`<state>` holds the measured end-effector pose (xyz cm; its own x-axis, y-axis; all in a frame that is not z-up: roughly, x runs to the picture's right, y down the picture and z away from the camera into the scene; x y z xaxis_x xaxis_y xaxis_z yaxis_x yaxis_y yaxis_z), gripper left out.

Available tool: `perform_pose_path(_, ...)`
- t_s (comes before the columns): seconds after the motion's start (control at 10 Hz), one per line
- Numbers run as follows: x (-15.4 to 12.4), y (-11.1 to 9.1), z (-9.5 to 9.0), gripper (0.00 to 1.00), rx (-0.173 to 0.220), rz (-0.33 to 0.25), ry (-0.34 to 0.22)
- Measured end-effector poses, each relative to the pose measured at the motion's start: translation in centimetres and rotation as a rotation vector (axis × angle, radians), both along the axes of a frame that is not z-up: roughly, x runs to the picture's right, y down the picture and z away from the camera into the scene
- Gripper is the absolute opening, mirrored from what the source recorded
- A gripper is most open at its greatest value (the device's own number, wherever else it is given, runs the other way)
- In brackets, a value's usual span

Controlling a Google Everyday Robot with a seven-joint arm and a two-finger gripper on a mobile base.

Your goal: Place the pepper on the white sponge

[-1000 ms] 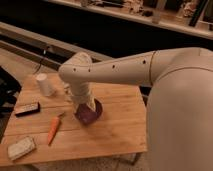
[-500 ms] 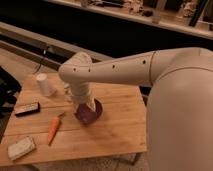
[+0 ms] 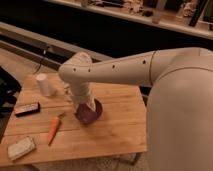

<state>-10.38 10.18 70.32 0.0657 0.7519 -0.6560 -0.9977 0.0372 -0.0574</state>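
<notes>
The gripper (image 3: 85,105), part open, hangs at the purple object (image 3: 93,116); the pepper (image 3: 54,129) lies camera-left, stem toward it, tip toward the white sponge (image 3: 21,148).

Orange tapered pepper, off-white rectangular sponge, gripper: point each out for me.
Orange tapered pepper (image 3: 53,129), camera view, middle of its body.
Off-white rectangular sponge (image 3: 21,148), camera view, centre of its top.
Gripper (image 3: 88,106), camera view, its tip, at the dark purple round object (image 3: 84,118).

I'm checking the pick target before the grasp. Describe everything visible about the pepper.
The pepper is slim, tapered and orange, its small green stem end pointing away from the camera. It lies flat on the wooden table, touching nothing else, between the white sponge and the purple object, where the gripper hangs.
</notes>
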Motion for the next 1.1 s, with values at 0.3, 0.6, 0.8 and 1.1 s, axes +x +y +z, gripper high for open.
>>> perform_pose_path(0.3, -0.4, 0.3, -0.1, 0.65, 0.000, -0.048, -0.012)
perform_pose_path(0.6, -5.5, 2.4, -2.4, 0.65, -0.012, -0.270, -0.133)
perform_pose_path(0.8, -9.8, 4.3, -4.3, 0.65, -0.038, -0.414, -0.230)
perform_pose_path(1.1, -13.1, 5.4, -5.7, 0.65, -0.083, -0.445, -0.297)
